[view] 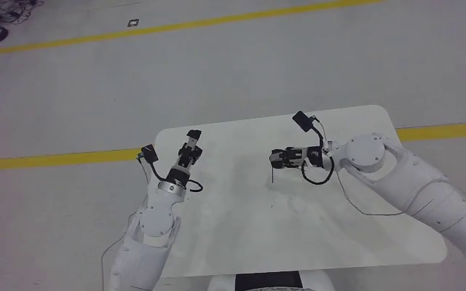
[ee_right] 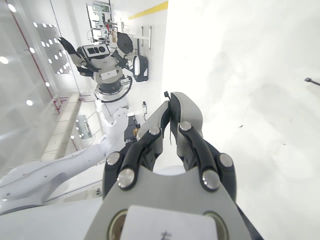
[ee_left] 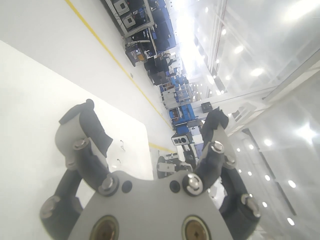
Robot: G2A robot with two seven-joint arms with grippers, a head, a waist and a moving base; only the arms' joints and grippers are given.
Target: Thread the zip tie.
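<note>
White arms (view: 408, 178), grey fingers (ee_right: 192, 113), black cables (view: 317, 180)

**Bright hall is surrounding the white desk**

A white desk (view: 233, 240) with rounded corners is standing on a pale grey floor (view: 218, 73). A yellow floor line (view: 182, 25) is running well beyond the left gripper (view: 194, 135), with a small dark square (view: 134, 22) lying just beside it. A second yellow line (view: 65, 158) is passing beneath the desk. Far past the left gripper, a metal-framed cabinet (ee_left: 130, 8) and shelving with blue bins (ee_left: 180, 93) are lining the hall, and ceiling lights (ee_left: 238, 49) are glaring. Beyond the right gripper (ee_right: 170, 99), a glossy panel edged with red lines (ee_right: 30, 51) is catching spots of light.
</note>
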